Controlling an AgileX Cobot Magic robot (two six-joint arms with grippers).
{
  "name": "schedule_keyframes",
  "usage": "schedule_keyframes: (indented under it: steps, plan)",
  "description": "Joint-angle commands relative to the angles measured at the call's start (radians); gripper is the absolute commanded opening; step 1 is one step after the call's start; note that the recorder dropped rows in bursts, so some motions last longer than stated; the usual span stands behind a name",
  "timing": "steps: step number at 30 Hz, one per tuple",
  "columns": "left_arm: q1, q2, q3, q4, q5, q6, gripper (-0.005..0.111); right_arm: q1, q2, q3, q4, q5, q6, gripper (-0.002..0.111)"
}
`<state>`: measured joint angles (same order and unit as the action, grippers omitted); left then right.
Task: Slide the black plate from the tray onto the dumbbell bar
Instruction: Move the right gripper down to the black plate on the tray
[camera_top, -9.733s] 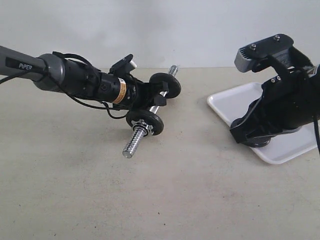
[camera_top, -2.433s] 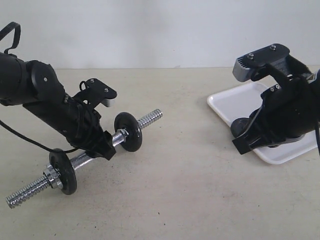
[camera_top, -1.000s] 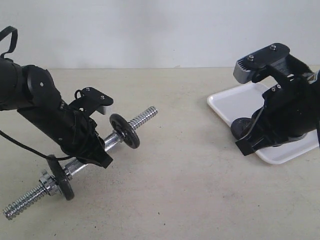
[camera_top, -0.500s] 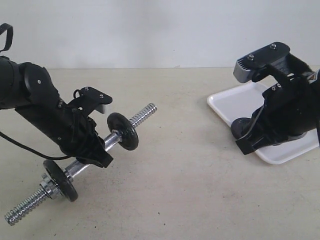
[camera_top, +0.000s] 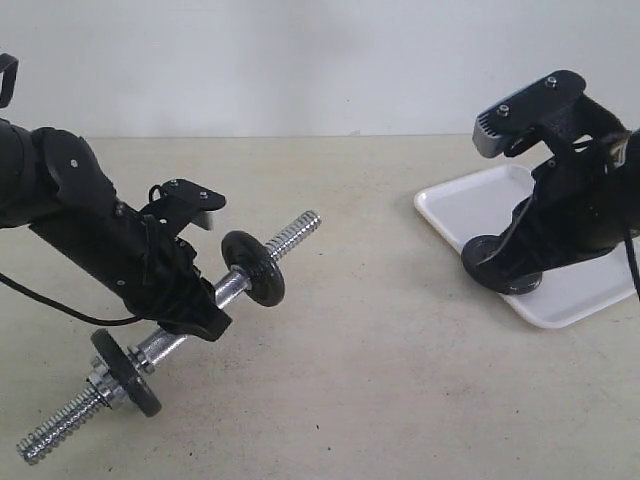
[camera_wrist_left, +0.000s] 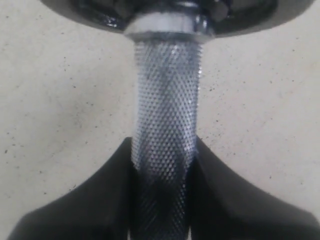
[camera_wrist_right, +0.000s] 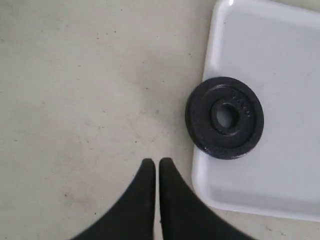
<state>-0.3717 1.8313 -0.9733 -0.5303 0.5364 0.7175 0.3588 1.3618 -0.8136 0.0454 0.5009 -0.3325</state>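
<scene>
Plate (camera_wrist_right: 224, 117): likely heavy, rigid, slick; lies at tray (camera_wrist_right: 280, 45) rim, worktop's (camera_wrist_right: 75, 75) right edge. You should pinch wall between hole and outer edge. Right claw (camera_wrist_right: 155, 167) pressed together; left claw (camera_wrist_left: 162, 155) pinching bar (camera_wrist_left: 165, 90).

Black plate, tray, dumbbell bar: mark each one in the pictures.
black plate (camera_wrist_right: 199, 119), right wrist view, flat face beside the centre hole.
tray (camera_wrist_right: 280, 55), right wrist view, bare floor.
dumbbell bar (camera_wrist_left: 165, 110), left wrist view, knurled middle.

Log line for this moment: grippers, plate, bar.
left gripper shut on dumbbell bar | right gripper shut, empty | black plate on tray
</scene>
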Motion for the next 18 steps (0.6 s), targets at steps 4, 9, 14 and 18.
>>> schedule_keyframes:
  steps: [4,9,14,18]
  plan:
    - [-0.002,-0.131,-0.026,-0.086,-0.04,0.009,0.004,0.001,0.045,-0.018,-0.198,0.018,0.134,0.0]
    - [-0.002,-0.133,-0.026,-0.086,-0.046,0.009,0.004,0.177,0.045,-0.018,-0.506,0.091,0.246,0.0]
    - [-0.002,-0.133,-0.026,-0.086,-0.046,0.009,0.004,0.351,0.045,-0.018,-1.029,0.275,0.731,0.0]
    - [-0.002,-0.133,-0.026,-0.086,-0.046,0.009,0.004,0.453,0.045,0.004,-1.215,0.377,0.904,0.0]
